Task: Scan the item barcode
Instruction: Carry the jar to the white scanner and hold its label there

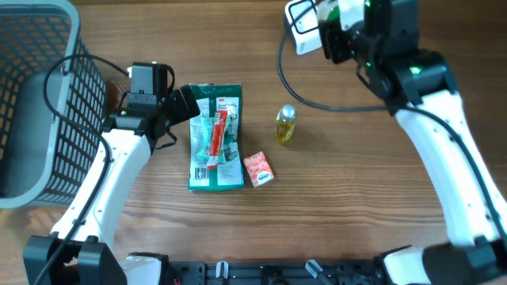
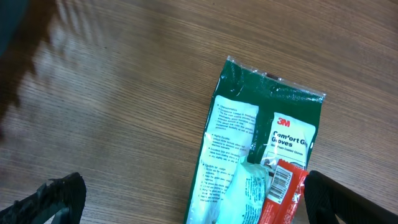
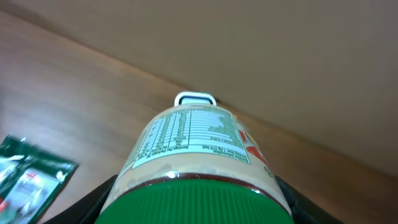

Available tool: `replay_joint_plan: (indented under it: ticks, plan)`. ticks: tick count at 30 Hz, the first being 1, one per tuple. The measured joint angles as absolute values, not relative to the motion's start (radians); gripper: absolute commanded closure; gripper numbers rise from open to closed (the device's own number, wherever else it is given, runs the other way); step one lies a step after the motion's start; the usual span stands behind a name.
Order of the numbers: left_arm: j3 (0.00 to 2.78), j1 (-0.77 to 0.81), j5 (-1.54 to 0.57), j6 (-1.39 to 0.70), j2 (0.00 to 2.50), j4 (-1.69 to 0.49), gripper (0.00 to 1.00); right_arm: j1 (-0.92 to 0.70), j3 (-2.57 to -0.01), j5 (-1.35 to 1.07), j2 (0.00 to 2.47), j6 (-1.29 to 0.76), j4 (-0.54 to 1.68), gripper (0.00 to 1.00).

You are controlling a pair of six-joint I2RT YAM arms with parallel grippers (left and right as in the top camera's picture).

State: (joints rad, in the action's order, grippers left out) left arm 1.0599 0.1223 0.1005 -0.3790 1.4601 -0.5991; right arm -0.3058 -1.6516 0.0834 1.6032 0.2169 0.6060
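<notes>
While the right gripper [image 3: 196, 202] clamps a green-lidded labelled jar [image 3: 193, 140]:
Jaws of the left gripper [image 2: 202, 208] stand spread just left of the green plastic glove packet [image 2: 239, 134].

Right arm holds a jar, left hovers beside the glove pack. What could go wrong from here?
The jar in the right fingers shows only its nutrition panel; no barcode is visible, so a scan may miss. The black cable loops close to the small bottle and might topple it. The open left fingers could grab the red packet along with the glove pack.
</notes>
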Motion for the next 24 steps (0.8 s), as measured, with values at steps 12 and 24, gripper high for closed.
replay_joint_plan:
  ticks: [12, 24]
  plan:
    - [1.06, 0.122, 0.101, -0.379, 1.46, -0.6, 0.0, -0.24, -1.651, 0.113, 2.073, 0.155, -0.063, 0.96]
    - [1.06, 0.122, 0.1, -0.379, 1.46, -0.599, 0.0, -0.21, -1.651, -0.008, 2.247, 0.126, -0.358, 0.96]
